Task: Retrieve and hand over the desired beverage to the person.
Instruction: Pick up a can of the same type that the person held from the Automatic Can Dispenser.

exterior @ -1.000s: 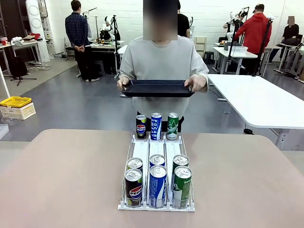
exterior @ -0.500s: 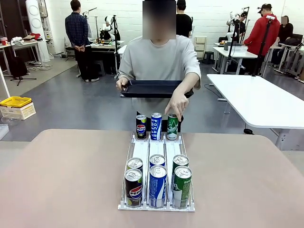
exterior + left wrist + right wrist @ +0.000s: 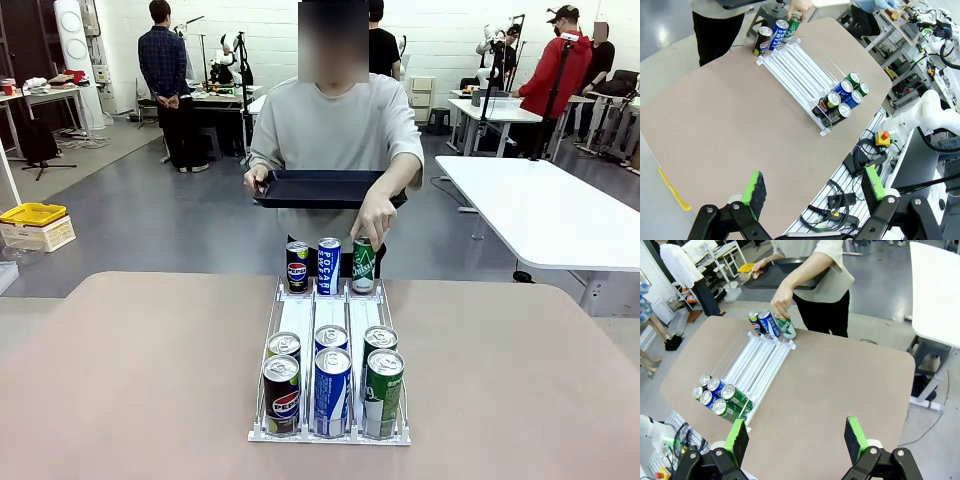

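The person (image 3: 337, 120) in a light grey sweatshirt stands at the table's far side, holding a dark tray (image 3: 325, 187) with one hand. Their other hand (image 3: 372, 222) rests on top of the green can (image 3: 363, 266) standing at the rack's far end, beside a blue can (image 3: 328, 266) and a Pepsi can (image 3: 297, 266). The same hand (image 3: 780, 305) and green can (image 3: 785, 327) appear in the right wrist view. My left gripper (image 3: 812, 192) hangs open high above the table's near side. My right gripper (image 3: 796, 440) is open too, high over the table.
A white wire rack (image 3: 331, 318) lies mid-table with several more cans at its near end: Pepsi (image 3: 282, 394), blue (image 3: 332, 390) and green (image 3: 382, 392). A white table (image 3: 545, 210) stands at the right. Cables and an emergency stop button (image 3: 883, 137) lie beyond the table edge.
The person took one hand off the tray, reached down and put it on top of the far green can. Both grippers stayed open.
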